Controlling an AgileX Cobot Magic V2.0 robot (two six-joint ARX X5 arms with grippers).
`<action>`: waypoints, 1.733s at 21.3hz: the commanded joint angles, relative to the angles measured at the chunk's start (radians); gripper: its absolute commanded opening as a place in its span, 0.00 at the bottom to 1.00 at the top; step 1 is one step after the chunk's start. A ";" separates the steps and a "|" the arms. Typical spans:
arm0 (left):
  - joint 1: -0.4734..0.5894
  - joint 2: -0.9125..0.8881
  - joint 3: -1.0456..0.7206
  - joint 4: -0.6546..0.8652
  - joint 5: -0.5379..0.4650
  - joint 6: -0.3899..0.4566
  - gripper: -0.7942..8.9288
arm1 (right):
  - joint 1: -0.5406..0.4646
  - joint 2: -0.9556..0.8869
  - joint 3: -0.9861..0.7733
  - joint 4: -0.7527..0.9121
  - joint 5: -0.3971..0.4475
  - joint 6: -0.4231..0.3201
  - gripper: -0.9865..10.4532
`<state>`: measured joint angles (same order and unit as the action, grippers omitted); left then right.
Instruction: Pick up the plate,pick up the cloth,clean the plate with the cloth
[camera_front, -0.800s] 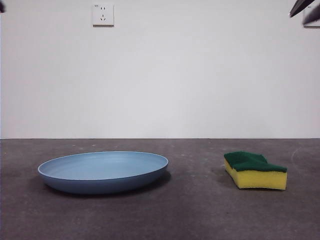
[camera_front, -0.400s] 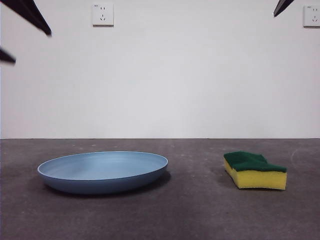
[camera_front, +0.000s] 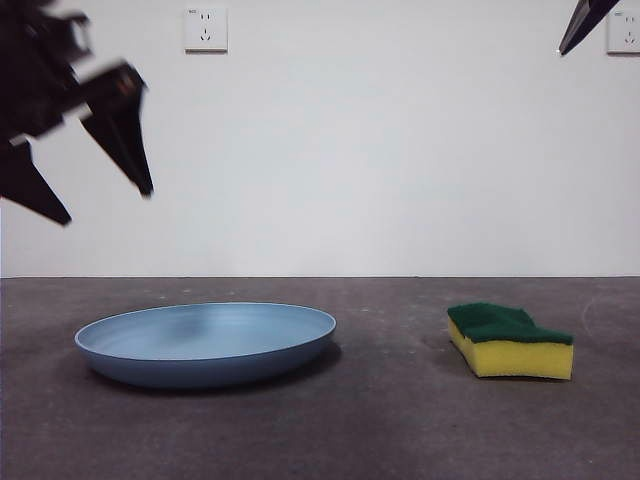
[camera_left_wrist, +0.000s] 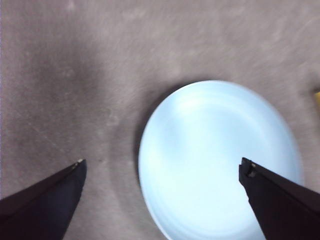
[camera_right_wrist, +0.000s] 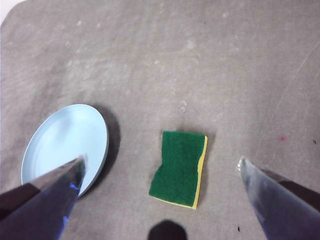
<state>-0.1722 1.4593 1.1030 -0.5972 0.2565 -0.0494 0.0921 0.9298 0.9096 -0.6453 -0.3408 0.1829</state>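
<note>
Looking level across the grey table (camera_front: 400, 430) from the front, we see the left gripper (camera_front: 105, 205) hanging at the far left, large, dark and blurred, its two black jaws spread wide and holding nothing, well above the plate (camera_front: 207, 344). That plate, light blue and shallow, sits flat on the table left of centre, and only its near wall and part of its inner surface show from this low angle. From the left wrist we see what the front hides: most of the plate's (camera_left_wrist: 220, 157) round face from above, bare, with the left gripper's (camera_left_wrist: 162, 167) tips standing to either side of its edge. Further right in the front view the cloth (camera_front: 511, 341), really a sponge, lies well apart from the plate, yellow foam under a green top. The right wrist shows the cloth's (camera_right_wrist: 180, 168) green face and wavy sides, lying between the parted jaws of the right gripper (camera_right_wrist: 162, 162), high above it; the plate (camera_right_wrist: 65, 147) also shows there. In front that gripper (camera_front: 585, 22) is only a black tip at the top right corner, near a wall socket (camera_front: 206, 29).
</note>
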 joint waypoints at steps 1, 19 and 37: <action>-0.019 0.092 0.027 -0.010 -0.050 0.047 0.63 | 0.001 -0.002 0.000 -0.008 0.000 -0.009 0.58; -0.077 0.324 0.027 0.031 -0.129 0.066 0.29 | 0.000 -0.002 0.000 -0.020 0.006 -0.010 0.58; -0.097 0.018 0.032 -0.028 -0.070 0.079 0.07 | 0.077 0.074 0.019 -0.031 -0.043 -0.021 0.58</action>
<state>-0.2657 1.4876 1.1397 -0.6235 0.1780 0.0200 0.1654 1.0012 0.9226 -0.6838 -0.3843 0.1677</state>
